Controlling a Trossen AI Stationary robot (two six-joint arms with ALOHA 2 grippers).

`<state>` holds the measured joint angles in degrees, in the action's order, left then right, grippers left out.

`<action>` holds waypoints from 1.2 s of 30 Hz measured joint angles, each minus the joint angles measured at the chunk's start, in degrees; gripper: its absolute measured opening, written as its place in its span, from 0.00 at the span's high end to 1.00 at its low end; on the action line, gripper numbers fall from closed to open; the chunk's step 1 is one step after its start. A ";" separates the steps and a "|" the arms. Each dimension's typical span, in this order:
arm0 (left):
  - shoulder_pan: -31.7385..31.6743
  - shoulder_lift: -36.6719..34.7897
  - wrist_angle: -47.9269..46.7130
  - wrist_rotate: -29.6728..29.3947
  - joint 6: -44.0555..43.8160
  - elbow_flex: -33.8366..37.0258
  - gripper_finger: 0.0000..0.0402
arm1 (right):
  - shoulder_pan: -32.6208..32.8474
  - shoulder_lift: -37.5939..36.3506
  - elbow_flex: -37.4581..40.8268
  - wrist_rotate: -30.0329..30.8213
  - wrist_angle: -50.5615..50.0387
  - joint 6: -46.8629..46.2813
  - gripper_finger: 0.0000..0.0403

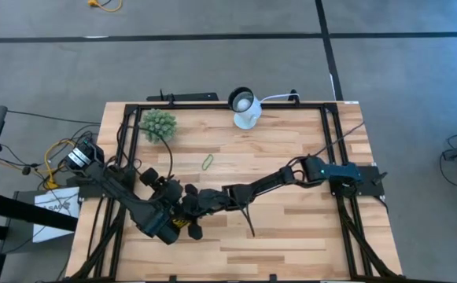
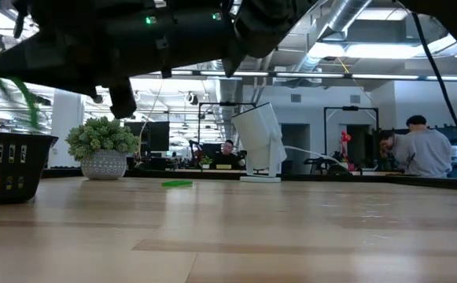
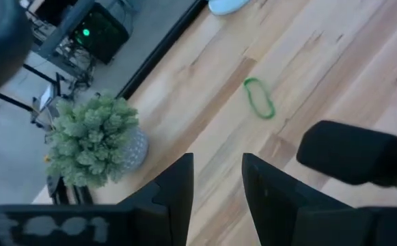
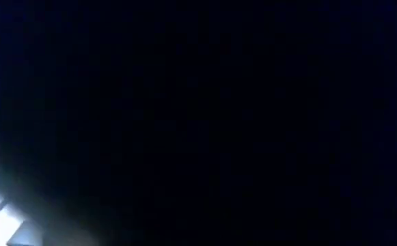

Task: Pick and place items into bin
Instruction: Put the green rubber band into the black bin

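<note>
One green loop (image 1: pixel 208 163) lies loose on your worktop (image 1: pixel 291 228) in the high view, near the plant ball (image 1: pixel 159 124); both arms crowd together at the near-left. Low view: bin (image 2: pixel 12 165) at far left. Left wrist view: left tool (image 3: pixel 216 184) slightly parted, empty, aimed toward the loop, but moving off. Right wrist view: dark, right tool's state unknown

On the tabletop (image 1: pixel 291 228) there was one green loop (image 1: pixel 208 163) lying loose, one potted plant ball (image 1: pixel 158 124), one white lamp-like device (image 1: pixel 246 110) and one black bin (image 2: pixel 12 165). Two dark arms reached in over the wood. Across the room behind, at least two people were in view.
</note>
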<state>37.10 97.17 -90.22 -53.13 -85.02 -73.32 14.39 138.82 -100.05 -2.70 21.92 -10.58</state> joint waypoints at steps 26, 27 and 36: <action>7.80 -16.06 0.29 12.52 -20.42 18.78 0.99 | 0.20 -0.33 0.29 -0.49 -2.53 1.87 0.85; 7.80 -16.07 0.33 11.54 -20.42 18.86 1.00 | 0.19 -0.79 0.30 -0.47 -3.21 2.01 0.85; 7.80 -16.11 0.46 10.19 -19.99 18.88 1.00 | -1.09 -4.47 0.24 4.41 -20.18 2.28 0.85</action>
<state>44.91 81.06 -89.77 -42.94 -105.01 -54.43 13.30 134.35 -99.81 1.71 1.74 -8.30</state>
